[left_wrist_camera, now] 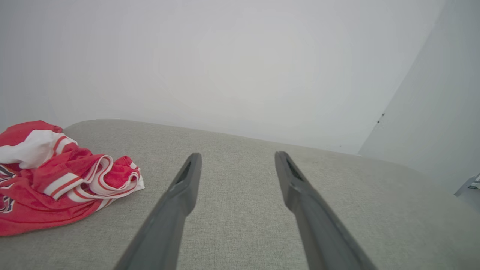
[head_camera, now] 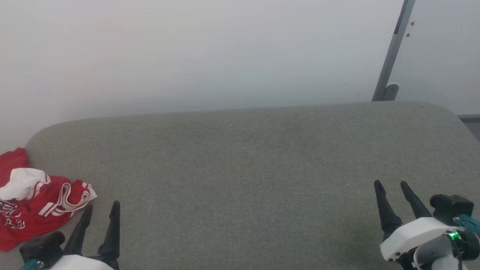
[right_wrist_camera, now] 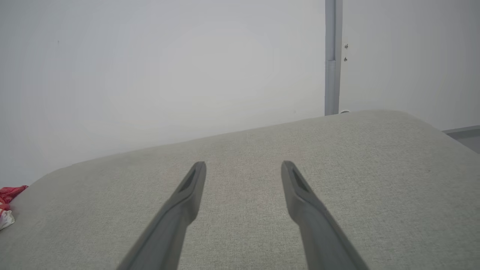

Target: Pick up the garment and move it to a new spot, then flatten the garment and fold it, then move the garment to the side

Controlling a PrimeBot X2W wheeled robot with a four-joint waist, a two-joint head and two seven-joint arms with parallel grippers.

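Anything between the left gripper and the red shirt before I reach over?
Nothing: only bare grey upholstery separates the left gripper from the garment, as the head and left wrist views show.

Soft, even, bright light; faint shadows; hazy low contrast; wide-angle bending at wrist-view edges.

A grey upholstered cushion (head_camera: 255,180) with rounded corners spans six o'clock; behind it a plain white wall (head_camera: 187,48), a grey metal post (head_camera: 392,52) at one o'clock.
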